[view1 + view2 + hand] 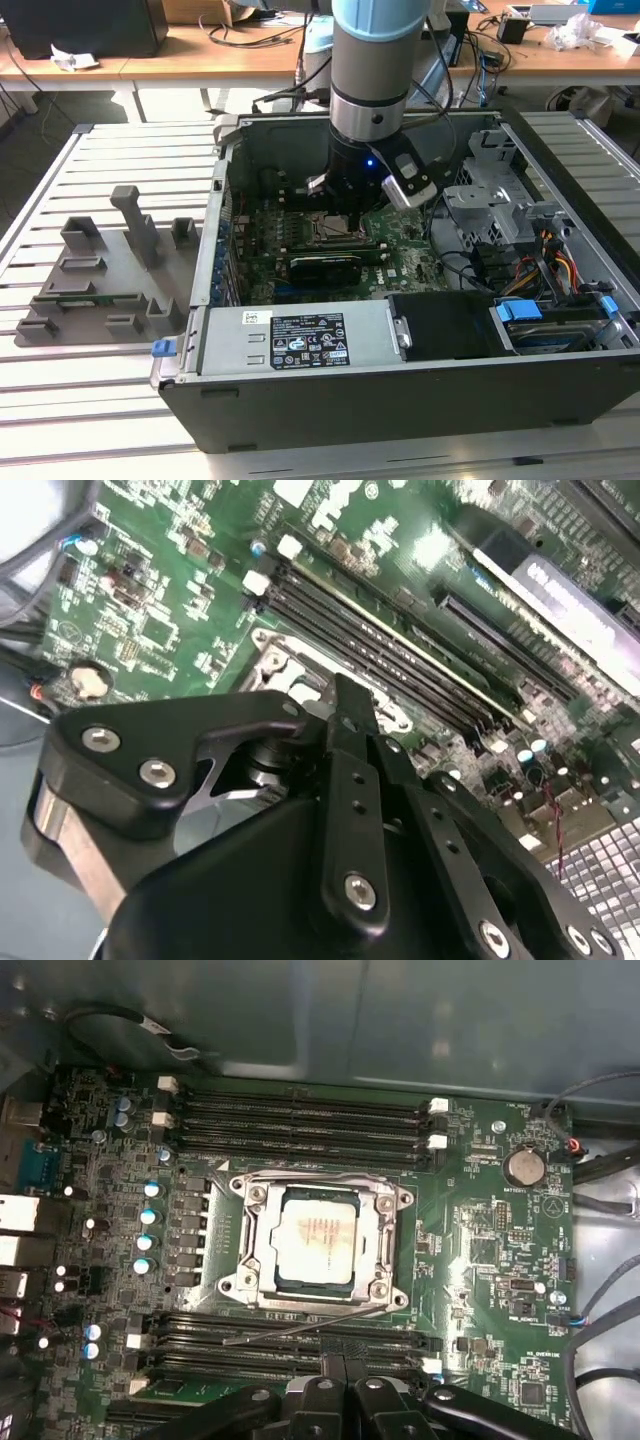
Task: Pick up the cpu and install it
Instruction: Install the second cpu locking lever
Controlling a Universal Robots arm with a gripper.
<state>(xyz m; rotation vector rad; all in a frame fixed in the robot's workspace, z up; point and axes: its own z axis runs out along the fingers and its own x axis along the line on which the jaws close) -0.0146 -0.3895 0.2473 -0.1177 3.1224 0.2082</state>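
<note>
Now arm vertical inside case (pixel 400 400), end effector (pixel 340 1380) just above motherboard (pixel 480 1260), fingers pressed together, holding nothing. One cpu (pixel 316 1238) seated in socket (pixel 385 1250). One grey tray (pixel 100 280) on table (pixel 60 400).

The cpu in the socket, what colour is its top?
Silvery-grey metal, seen best in the first wrist view: the cpu.
</note>
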